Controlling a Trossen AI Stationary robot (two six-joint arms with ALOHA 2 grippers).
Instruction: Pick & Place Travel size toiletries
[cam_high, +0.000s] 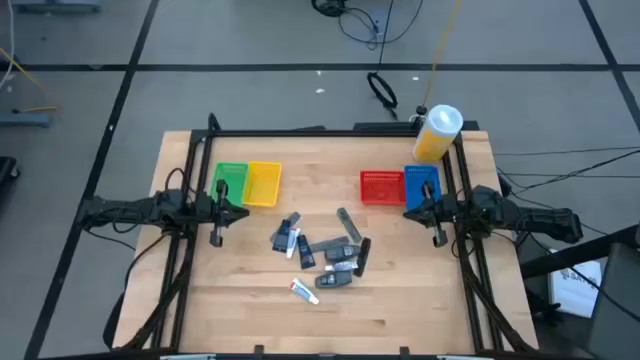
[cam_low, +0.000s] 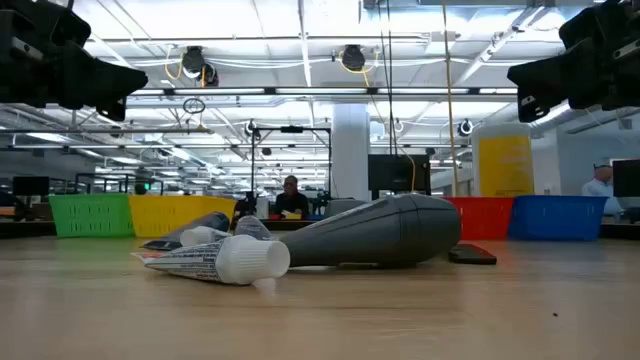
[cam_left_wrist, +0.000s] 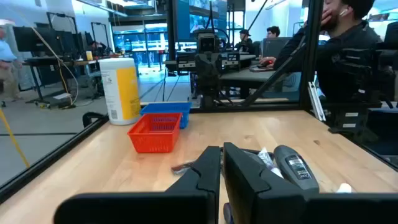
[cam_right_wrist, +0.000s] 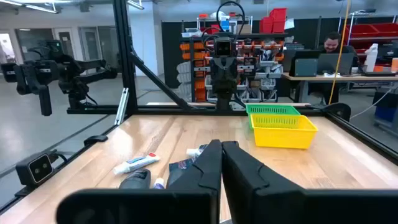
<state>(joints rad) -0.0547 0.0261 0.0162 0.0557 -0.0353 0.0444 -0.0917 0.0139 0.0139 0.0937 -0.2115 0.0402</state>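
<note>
From above, the toiletries (cam_high: 322, 252) lie in a loose cluster at the middle of the wooden table (cam_high: 400, 300), mostly dark tubes and sachets, with a white tube (cam_high: 304, 291) lying apart on the near side; this view shows both arms waiting at opposite table edges, the left gripper (cam_high: 217, 238) beside the green basket (cam_high: 230, 183) and yellow basket (cam_high: 263, 184), the right gripper (cam_high: 438, 238) just by the blue basket (cam_high: 421, 187) and red basket (cam_high: 381, 186); each wrist view shows its own fingers pressed together, holding nothing. The low view alone gives the profile of a fat grey bottle (cam_low: 385, 231) on its side behind a white-capped tube (cam_low: 215, 261); print on that tube is probably text but too small to read. The left wrist view shows the yellow jar (cam_left_wrist: 120, 88) with an unreadable label; people sit at desks beyond.
</note>
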